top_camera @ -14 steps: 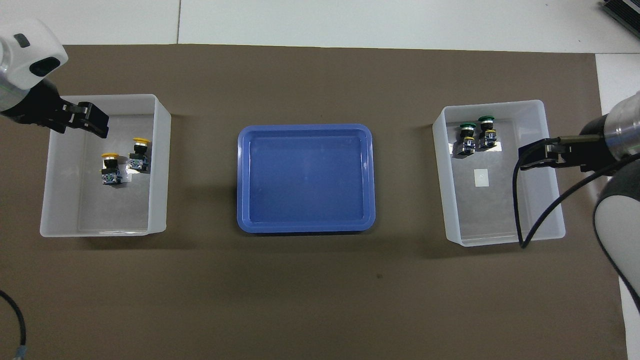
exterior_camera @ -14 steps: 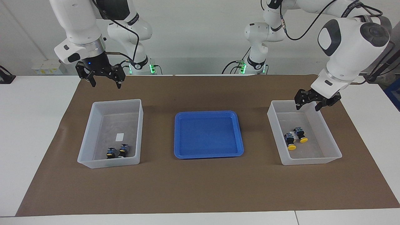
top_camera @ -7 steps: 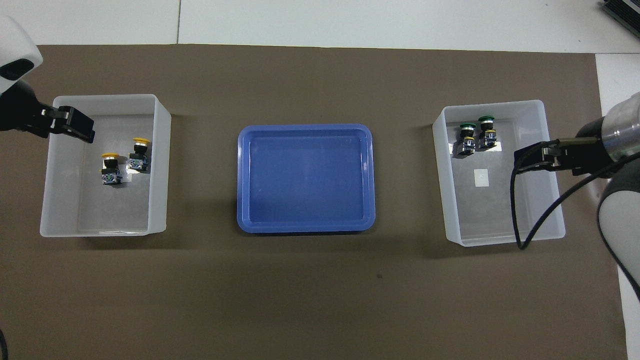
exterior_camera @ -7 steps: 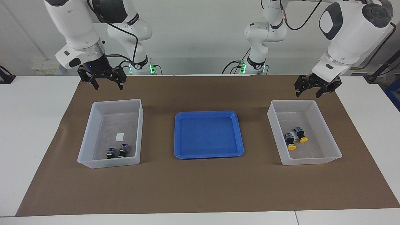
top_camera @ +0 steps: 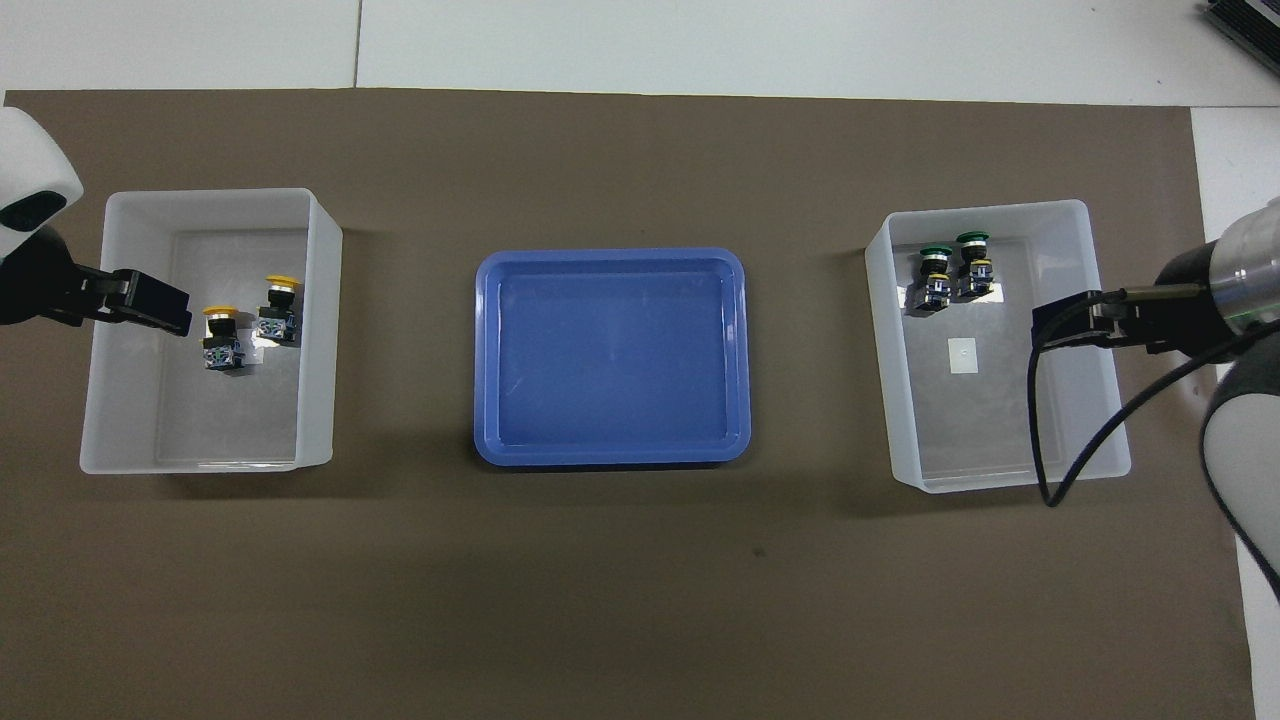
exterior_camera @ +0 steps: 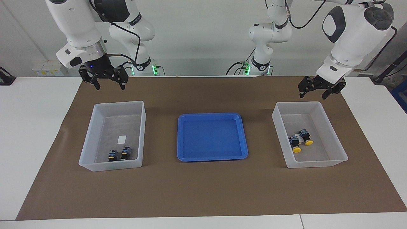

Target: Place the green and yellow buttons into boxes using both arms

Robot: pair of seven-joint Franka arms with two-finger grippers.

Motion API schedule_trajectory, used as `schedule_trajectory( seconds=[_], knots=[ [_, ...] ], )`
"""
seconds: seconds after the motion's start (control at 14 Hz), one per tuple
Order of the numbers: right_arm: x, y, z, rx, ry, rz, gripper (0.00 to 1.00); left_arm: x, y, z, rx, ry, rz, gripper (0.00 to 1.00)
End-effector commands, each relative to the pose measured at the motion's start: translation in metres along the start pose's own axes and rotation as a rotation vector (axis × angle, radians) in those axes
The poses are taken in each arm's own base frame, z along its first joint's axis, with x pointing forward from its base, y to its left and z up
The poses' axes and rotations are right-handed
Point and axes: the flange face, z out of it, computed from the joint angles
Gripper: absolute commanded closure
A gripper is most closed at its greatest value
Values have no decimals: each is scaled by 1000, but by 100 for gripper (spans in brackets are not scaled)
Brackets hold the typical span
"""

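Two black grippers hang with fingers spread and nothing between them: the left gripper (exterior_camera: 321, 90) above the robot-side rim of the translucent box (exterior_camera: 337, 149) at the left arm's end of the table, the right gripper (exterior_camera: 108, 80) raised over the matching box (exterior_camera: 87, 144) at the right arm's end. Well below the left gripper's fingers (exterior_camera: 302, 92), two yellow buttons (exterior_camera: 300, 140) lie on their sides, side by side on the box floor, caps pointing away from the robots. Two green buttons (top_camera: 955, 272) lie the same way in the other box, at its end farthest from the robots; from the facing view their caps are hidden by the box wall and only the black-and-blue bodies show. In the overhead view each arm is partly cut off by the frame edge and covers part of its box. A shallow blue tray (exterior_camera: 244, 140) with rounded corners sits between the boxes on the brown paper mat (exterior_camera: 203, 190); a small white label (exterior_camera: 121, 139) marks the floor of the green buttons' box.
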Motion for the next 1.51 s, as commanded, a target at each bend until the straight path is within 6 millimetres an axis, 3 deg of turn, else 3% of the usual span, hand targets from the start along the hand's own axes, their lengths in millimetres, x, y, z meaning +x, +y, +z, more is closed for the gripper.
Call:
schedule_trajectory(
  seconds=[0.0, 0.43, 0.93, 1.43],
  knots=[
    [-5, 10, 2, 13, 28, -1, 0, -8, -9, -18, 12, 11, -17, 4],
    [-4, 29, 3, 13, 22, 45, 0, -8, -20, -19, 19, 22, -35, 0],
    [-3, 31, 1, 14, 29, 45, 0, -11, -18, -19, 10, 15, -41, 0],
    [-3, 34, 2, 14, 26, 48, 0, -5, -2, -24, 15, 49, -1, 0]
  ],
)
